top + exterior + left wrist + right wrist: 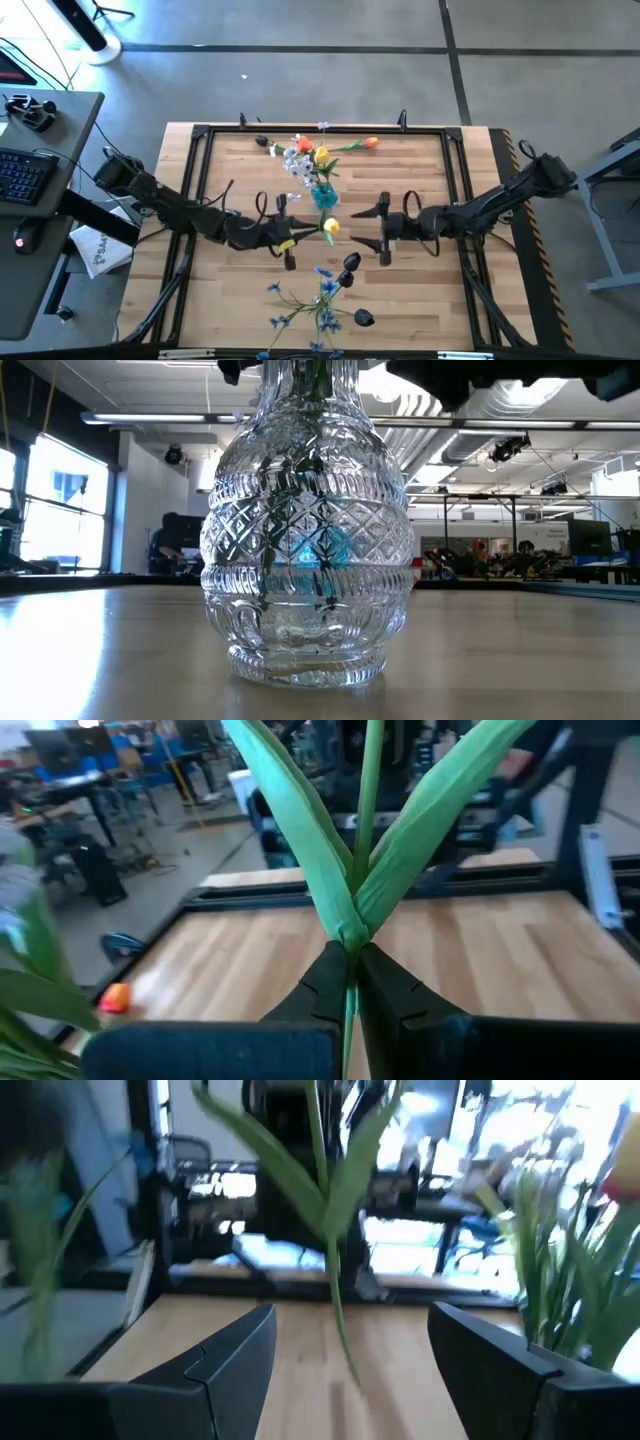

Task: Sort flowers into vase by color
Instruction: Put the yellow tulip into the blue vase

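Left gripper (350, 982) clenched on a yellow tulip's (330, 227) green stem (367, 810) near the table (450, 300) centre, just beside the vase (323, 195), right gripper (350, 1345) held wide apart and empty opposite, blue sprays (310, 300) and dark buds (352, 262) standing in a vase by the near edge

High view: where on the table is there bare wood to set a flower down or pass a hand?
Bare wood lies along the left side behind the left tool, which is shut on a yellow tulip, and on the right side around the open right tool. It is crowded around the vase at the centre, among the blue sprays and dark buds along the near edge, and by the orange tulip at the far edge.
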Available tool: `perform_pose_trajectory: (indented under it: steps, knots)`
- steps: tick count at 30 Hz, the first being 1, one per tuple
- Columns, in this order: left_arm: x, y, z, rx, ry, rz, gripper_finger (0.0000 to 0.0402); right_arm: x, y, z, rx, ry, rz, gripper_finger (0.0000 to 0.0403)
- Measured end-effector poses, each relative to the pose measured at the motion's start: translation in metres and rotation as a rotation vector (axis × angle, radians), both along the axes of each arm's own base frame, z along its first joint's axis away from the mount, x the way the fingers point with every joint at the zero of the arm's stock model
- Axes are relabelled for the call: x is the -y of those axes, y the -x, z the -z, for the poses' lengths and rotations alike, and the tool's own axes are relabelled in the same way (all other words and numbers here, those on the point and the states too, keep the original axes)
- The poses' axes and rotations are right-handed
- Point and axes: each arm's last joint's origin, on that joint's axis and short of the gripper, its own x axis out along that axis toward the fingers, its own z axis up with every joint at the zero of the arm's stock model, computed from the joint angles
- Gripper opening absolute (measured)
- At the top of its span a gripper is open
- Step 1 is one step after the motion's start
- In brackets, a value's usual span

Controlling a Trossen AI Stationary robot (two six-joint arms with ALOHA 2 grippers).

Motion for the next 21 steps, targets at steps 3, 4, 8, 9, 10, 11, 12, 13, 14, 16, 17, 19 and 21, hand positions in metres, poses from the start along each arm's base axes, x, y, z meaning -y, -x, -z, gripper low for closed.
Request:
perform_pose_trajectory:
  steps: [3, 4, 8, 9, 10, 11, 12, 13, 14, 16, 17, 19, 21]
  knots:
    - [-0.009, -0.004, 0.0, 0.011, 0.002, -0.03, 0.0001, 0.003, -0.015, -0.015, 0.037, 0.032, 0.001, 0.0259]
    - [-0.011, -0.005, 0.001, 0.008, 0.002, -0.038, 0.0001, 0.004, -0.02, -0.018, 0.043, 0.037, 0.001, 0.0259]
    - [-0.019, -0.01, 0.007, -0.008, 0.012, -0.076, 0.0001, 0.01, -0.039, -0.033, 0.061, 0.041, 0.003, 0.0258]
    - [-0.02, -0.012, 0.008, -0.012, 0.014, -0.082, 0.0001, 0.011, -0.043, -0.035, 0.055, 0.044, -0.007, 0.0257]
    - [-0.021, -0.013, 0.01, -0.012, 0.014, -0.088, 0.0001, 0.012, -0.047, -0.036, 0.043, 0.049, -0.025, 0.0254]
    - [-0.022, -0.014, 0.011, -0.015, 0.013, -0.091, 0.0001, 0.012, -0.051, -0.036, 0.024, 0.054, -0.049, 0.0248]
    - [-0.022, -0.015, 0.013, -0.021, 0.01, -0.092, 0.0001, 0.012, -0.055, -0.037, 0.008, 0.058, -0.073, 0.024]
    - [-0.022, -0.016, 0.015, -0.026, 0.009, -0.094, 0.0001, 0.012, -0.058, -0.038, -0.006, 0.058, -0.093, 0.023]
    - [-0.022, -0.017, 0.016, -0.029, 0.008, -0.094, 0.0001, 0.012, -0.062, -0.039, -0.022, 0.058, -0.102, 0.0218]
    - [-0.022, -0.017, 0.017, -0.03, 0.007, -0.094, 0.0002, 0.011, -0.067, -0.041, -0.048, 0.061, -0.104, 0.0191]
    - [-0.022, -0.017, 0.017, -0.032, 0.005, -0.092, 0.0002, 0.011, -0.069, -0.041, -0.067, 0.066, -0.104, 0.0175]
    - [-0.021, -0.017, 0.018, -0.038, 0.002, -0.088, 0.0002, 0.011, -0.072, -0.042, -0.097, 0.076, -0.101, 0.014]
    - [-0.021, -0.017, 0.018, -0.038, 0.001, -0.088, 0.0002, 0.011, -0.072, -0.044, -0.117, 0.081, -0.086, 0.0102]
